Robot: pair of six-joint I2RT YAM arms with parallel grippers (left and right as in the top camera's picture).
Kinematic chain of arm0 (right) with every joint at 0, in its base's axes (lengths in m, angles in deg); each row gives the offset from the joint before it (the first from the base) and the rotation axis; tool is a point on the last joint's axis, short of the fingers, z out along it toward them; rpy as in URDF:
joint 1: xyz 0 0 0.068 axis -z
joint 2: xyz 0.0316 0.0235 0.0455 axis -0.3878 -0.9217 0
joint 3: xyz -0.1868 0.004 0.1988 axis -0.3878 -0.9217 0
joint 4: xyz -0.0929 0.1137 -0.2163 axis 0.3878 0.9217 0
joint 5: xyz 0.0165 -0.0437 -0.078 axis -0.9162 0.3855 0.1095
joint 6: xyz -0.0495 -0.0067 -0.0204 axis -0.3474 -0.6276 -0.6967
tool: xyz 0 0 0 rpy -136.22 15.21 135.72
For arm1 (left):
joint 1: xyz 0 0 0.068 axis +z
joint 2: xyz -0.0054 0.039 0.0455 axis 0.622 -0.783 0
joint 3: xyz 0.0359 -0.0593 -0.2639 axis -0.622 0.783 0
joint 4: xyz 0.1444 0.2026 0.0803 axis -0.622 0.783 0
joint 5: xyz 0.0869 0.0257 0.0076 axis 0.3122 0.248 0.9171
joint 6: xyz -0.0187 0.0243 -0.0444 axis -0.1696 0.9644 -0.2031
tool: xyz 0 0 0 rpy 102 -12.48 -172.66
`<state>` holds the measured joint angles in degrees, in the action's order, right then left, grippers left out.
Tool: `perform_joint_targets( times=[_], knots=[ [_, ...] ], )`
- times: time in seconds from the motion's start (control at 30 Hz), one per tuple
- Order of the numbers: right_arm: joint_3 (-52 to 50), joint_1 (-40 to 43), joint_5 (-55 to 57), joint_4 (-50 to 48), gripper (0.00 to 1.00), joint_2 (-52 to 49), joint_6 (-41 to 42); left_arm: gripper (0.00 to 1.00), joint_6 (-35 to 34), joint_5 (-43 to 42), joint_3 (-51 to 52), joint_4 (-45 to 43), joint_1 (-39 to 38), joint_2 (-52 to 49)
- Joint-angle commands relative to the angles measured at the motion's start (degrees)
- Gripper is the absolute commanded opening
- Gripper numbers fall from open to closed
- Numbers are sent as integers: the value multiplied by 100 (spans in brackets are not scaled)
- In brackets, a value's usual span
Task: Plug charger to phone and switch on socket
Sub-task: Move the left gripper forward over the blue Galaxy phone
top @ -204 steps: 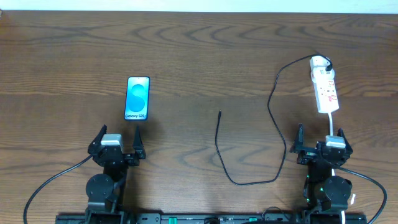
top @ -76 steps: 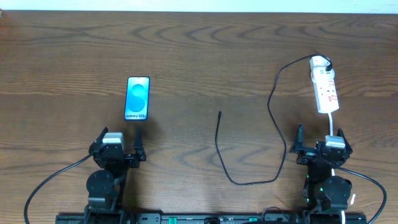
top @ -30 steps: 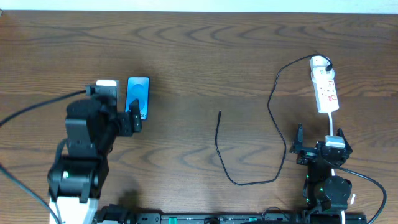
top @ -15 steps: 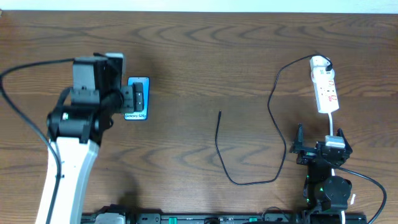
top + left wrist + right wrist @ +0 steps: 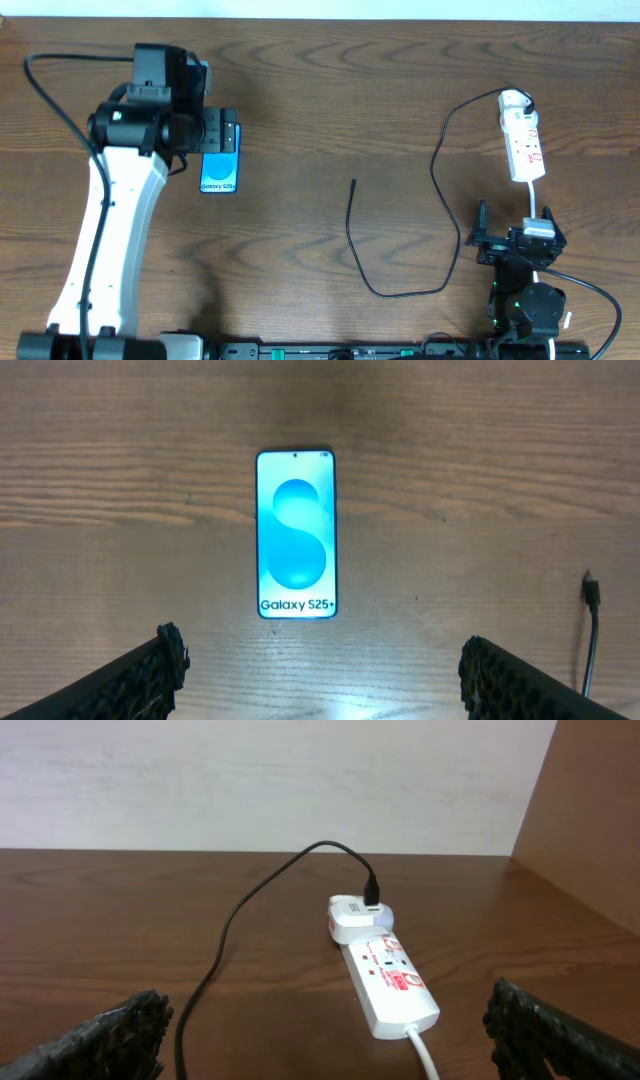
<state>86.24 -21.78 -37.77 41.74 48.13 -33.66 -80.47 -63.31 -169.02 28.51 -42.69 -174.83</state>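
The right fingers [image 5: 112,1036] sit spread apart and empty at the near edge of the table [image 5: 300,90]. Farther out, the charger [image 5: 349,220] lies loose mid-table. Its free tip is well apart from the phone [image 5: 295,532] (screen up, lit blue), which lies to the left. The left fingers [image 5: 158,672] hang wide open over the phone's far half in the overhead view, holding nothing. Farthest, on the right, lies the socket [image 5: 524,142], in line with the right arm. The charger's other end is plugged into a white adapter [image 5: 350,915] at its far end.
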Motion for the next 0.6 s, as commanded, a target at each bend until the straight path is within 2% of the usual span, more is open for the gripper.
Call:
perform_joint_targets(
  times=[0.0,0.57],
  knots=[
    [-7,-48,31,22,99,35,-50,89,70,57,-374,151,4,-332],
    [-7,-48,31,22,99,35,-50,89,127,-94,-496,271,638,-1222]
  ],
)
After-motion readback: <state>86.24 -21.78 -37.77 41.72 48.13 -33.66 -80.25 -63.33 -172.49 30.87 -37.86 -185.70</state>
